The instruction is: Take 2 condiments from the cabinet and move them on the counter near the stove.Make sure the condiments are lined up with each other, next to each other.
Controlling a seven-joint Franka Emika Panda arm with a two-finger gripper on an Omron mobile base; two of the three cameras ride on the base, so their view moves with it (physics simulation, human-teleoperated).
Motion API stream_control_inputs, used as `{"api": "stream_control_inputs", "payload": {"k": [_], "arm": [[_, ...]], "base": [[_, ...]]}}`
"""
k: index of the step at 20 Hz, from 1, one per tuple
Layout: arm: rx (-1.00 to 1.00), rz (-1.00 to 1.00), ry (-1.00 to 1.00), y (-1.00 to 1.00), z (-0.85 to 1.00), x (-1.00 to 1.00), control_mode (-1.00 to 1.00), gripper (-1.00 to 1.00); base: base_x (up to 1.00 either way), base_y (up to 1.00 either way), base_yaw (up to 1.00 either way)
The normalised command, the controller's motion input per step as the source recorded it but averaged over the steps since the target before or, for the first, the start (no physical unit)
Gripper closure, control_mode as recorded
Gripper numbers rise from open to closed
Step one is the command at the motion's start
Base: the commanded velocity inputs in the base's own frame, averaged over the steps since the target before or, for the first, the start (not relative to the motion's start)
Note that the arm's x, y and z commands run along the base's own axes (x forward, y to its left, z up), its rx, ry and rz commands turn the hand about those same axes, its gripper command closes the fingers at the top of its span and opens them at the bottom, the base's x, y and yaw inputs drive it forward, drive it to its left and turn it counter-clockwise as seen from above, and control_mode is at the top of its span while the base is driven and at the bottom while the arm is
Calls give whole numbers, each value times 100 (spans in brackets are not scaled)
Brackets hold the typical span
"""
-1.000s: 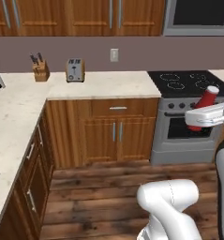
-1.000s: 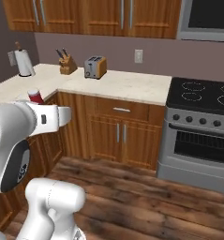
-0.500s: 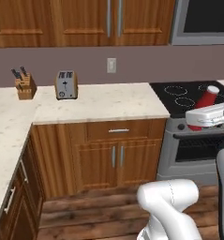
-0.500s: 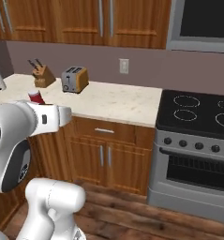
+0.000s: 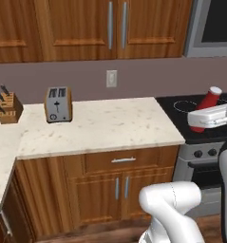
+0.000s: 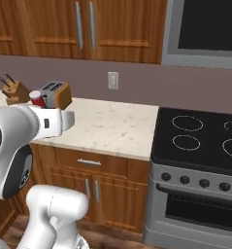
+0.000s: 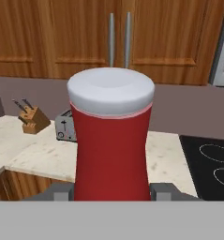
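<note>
My gripper (image 7: 111,193) is shut on a red condiment bottle (image 7: 111,140) with a pale cap, held upright above the floor in front of the counter (image 7: 43,157). In the left base view the bottle (image 5: 209,99) stands in the gripper (image 5: 200,119) over the stove's (image 5: 179,105) near edge. From the right base view the bottle's cap (image 6: 37,98) peeks over my white arm, with the beige counter (image 6: 112,127) and the black cooktop of the stove (image 6: 200,138) beyond. The cabinet is in view.
A steel toaster (image 5: 58,104) and a knife block (image 5: 8,108) stand at the back left of the counter. Wooden wall cupboards (image 5: 115,28) hang above, with a microwave (image 6: 205,31) over the stove. Drawers and doors (image 5: 119,182) sit below the counter.
The whole picture has shifted: the base has driven closer to the counter and stove, which now look larger. The red bottle stays in the shut gripper.
</note>
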Motion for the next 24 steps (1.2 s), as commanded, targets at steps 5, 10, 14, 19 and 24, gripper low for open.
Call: {"api": "stream_control_inputs", "payload": {"k": [5, 10, 14, 19, 24], "arm": [[0, 0, 0, 0, 0, 0, 100, 100], [0, 0, 0, 0, 0, 0, 100, 100], [0, 0, 0, 0, 0, 0, 100, 100], [0, 0, 0, 0, 0, 0, 100, 100], [0, 0, 0, 0, 0, 0, 100, 100]], "base": [[41, 16, -14], [18, 29, -13], [39, 31, -10], [62, 31, -10], [68, 21, -9]]}}
